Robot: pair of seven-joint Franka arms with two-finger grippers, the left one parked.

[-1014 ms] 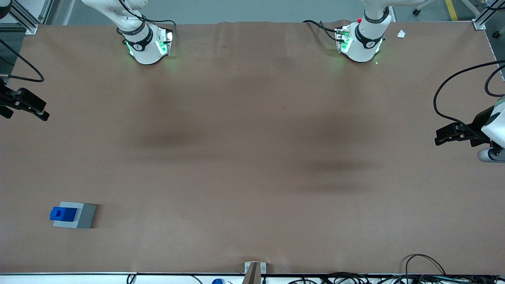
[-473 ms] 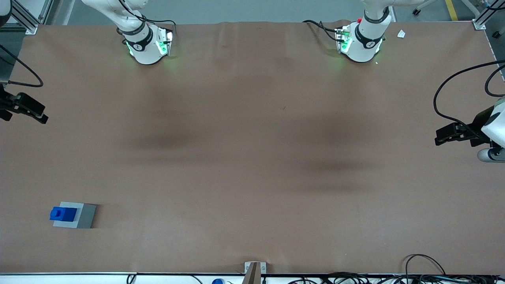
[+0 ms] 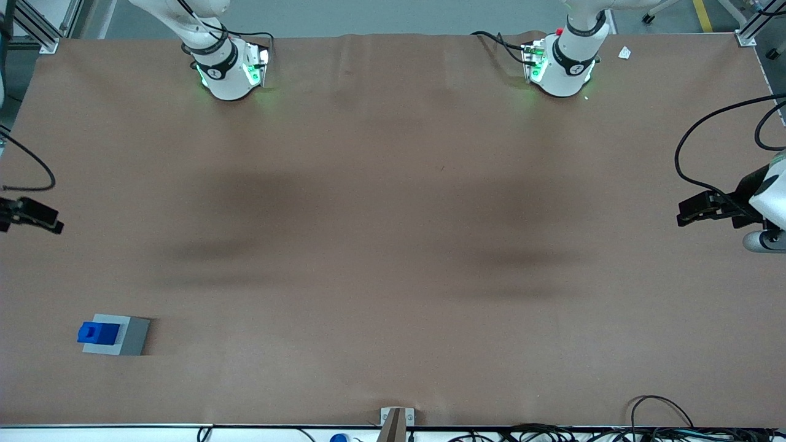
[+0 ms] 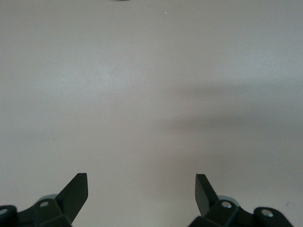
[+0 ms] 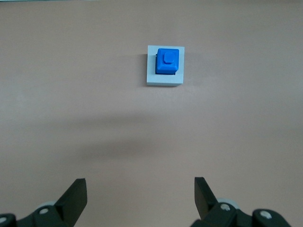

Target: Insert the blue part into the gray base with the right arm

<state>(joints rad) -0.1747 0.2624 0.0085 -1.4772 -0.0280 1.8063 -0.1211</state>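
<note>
I see the blue part [image 3: 98, 332] seated on the gray base [image 3: 116, 334] at the lower left of the front frame, on the brown tabletop [image 3: 393, 245] toward the working arm's end. My gripper [image 3: 38, 217] hangs at the left edge of that frame, farther from the front camera than the base and well apart from it. In the wrist view its fingers [image 5: 75, 195] are spread wide, holding nothing, with the blue part [image 5: 167, 61] and base [image 5: 164, 81] between them further off.

A robotics lab: two white arm bases [image 3: 227, 70] w/ green lights bolted on a brown-covered surface [image 3: 393, 245], aluminium frame [image 3: 37, 31], loose cables [image 3: 552, 433].
</note>
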